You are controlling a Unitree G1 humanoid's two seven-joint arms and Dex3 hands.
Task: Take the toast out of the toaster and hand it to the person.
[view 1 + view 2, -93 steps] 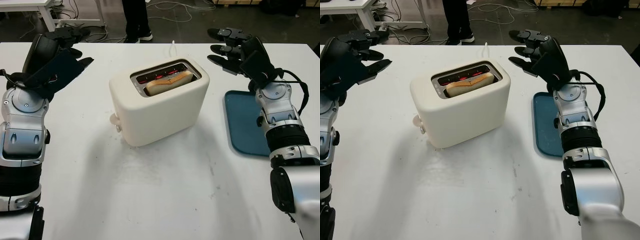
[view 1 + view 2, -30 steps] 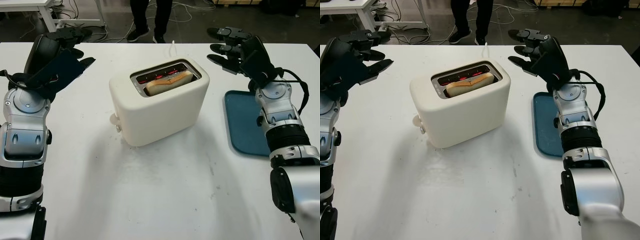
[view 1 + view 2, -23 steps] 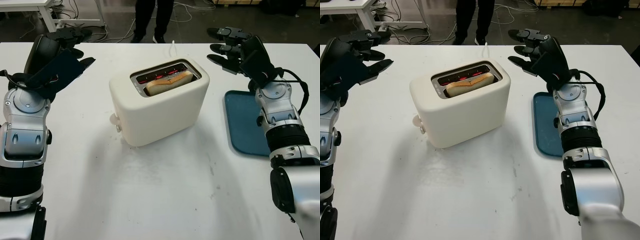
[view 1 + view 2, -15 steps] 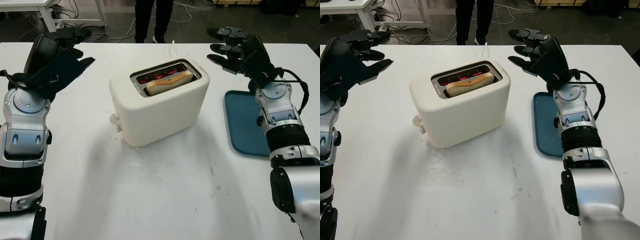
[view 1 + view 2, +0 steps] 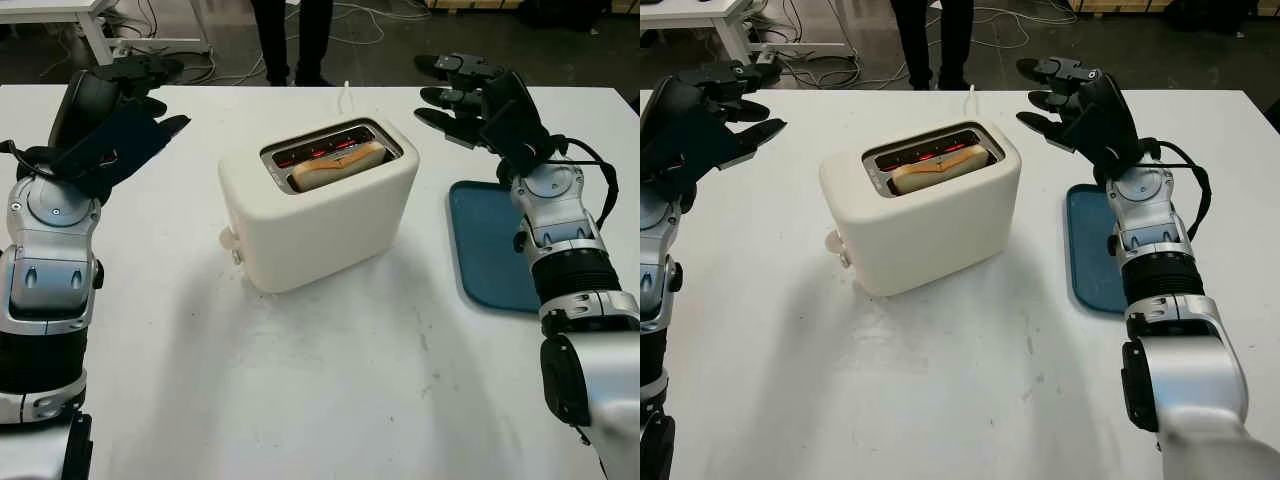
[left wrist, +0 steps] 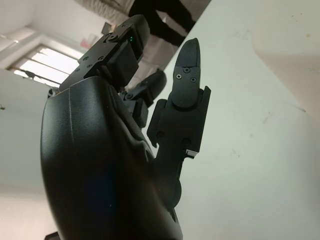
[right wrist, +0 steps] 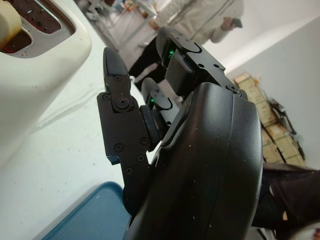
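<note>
A cream toaster (image 5: 318,205) stands in the middle of the white table (image 5: 320,380), its heating wires glowing red. A slice of toast (image 5: 338,166) sits in the nearer slot, its top edge poking out. My left hand (image 5: 135,95) is open, raised above the table's far left, well away from the toaster. My right hand (image 5: 452,93) is open, held up just right of the toaster's far end, touching nothing. A person (image 5: 291,38) stands beyond the table's far edge, seen as dark trouser legs; in the right wrist view the person (image 7: 200,17) wears a light top.
A blue tray (image 5: 495,247) lies flat on the table at the right, under my right forearm. The toaster's white cord (image 5: 346,95) runs off the far edge. Cables and a white desk leg (image 5: 95,35) are on the floor behind.
The person's legs behind the table have shifted a little to the left. Both my hands and the toast stay where they were.
</note>
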